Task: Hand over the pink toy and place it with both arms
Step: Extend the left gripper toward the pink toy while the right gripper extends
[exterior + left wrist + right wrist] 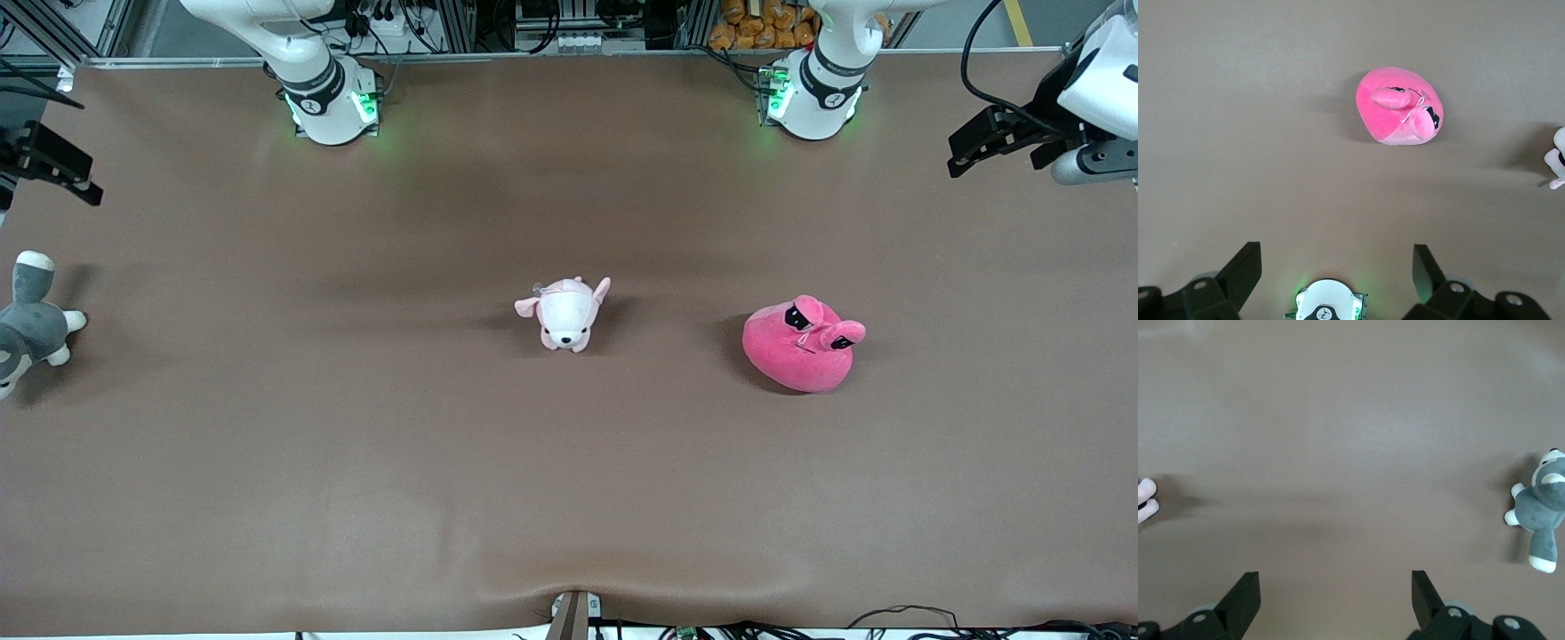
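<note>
The pink toy [803, 345] is a hot-pink rounded plush with two stalked black eyes. It lies on the brown table toward the left arm's end, and it shows in the left wrist view [1399, 107] well apart from the fingers. My left gripper [991, 149] hangs high over the left arm's end of the table, open [1336, 259] and holding nothing. My right gripper [60, 167] hangs over the right arm's end, also open [1336, 583] with only bare table between its fingers. Neither gripper touches a toy.
A small pale pink-and-white plush animal [565, 315] lies mid-table, beside the pink toy. A grey-and-white plush animal [29, 325] lies at the right arm's end, partly cut off by the view's edge. The arms' bases [331, 100] [809, 100] stand along the table's back edge.
</note>
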Robot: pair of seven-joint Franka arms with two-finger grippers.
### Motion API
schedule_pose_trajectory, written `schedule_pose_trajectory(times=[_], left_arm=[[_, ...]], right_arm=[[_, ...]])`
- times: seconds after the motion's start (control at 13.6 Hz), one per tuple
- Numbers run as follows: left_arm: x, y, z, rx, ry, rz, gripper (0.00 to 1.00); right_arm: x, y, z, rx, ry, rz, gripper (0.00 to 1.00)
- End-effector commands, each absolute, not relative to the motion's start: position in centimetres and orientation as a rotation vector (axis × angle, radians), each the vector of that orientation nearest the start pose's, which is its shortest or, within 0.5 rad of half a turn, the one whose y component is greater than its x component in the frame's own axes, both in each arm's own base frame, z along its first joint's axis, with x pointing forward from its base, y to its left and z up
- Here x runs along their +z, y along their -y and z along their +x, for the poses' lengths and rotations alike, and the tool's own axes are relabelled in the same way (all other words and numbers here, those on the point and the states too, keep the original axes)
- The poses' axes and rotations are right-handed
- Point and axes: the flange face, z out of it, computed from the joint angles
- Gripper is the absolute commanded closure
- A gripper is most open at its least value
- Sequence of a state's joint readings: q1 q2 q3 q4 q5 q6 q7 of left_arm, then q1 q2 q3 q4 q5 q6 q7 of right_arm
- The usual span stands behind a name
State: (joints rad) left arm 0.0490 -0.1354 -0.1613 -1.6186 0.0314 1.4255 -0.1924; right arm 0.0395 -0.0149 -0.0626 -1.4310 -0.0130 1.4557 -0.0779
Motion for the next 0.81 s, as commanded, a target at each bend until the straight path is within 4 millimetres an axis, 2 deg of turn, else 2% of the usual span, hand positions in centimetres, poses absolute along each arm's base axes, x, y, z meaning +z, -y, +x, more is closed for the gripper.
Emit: schedule_pose_trajectory(times=[0.0, 0.22, 0.59, 0.74], left_arm=[[65.9, 5.7, 49.0, 0.091, 0.104, -3.056, 0.00], [65.8, 5.7, 49.0, 0.091, 0.104, -3.056, 0.00], [65.1, 5.8, 49.3, 0.084, 0.105, -3.056, 0.00], [65.0, 5.8, 49.3, 0.085, 0.104, -3.059, 0.00]], right_arm=[[66.9, 1.7, 55.4, -0.030, 0.068, -3.159, 0.00], [66.2, 1.7, 56.3, -0.050, 0.069, -3.159, 0.00], [62.3, 1.6, 58.0, 0.074, 0.069, -3.156, 0.00], [62.6, 1.4, 58.0, 0.067, 0.072, -3.157, 0.00]])
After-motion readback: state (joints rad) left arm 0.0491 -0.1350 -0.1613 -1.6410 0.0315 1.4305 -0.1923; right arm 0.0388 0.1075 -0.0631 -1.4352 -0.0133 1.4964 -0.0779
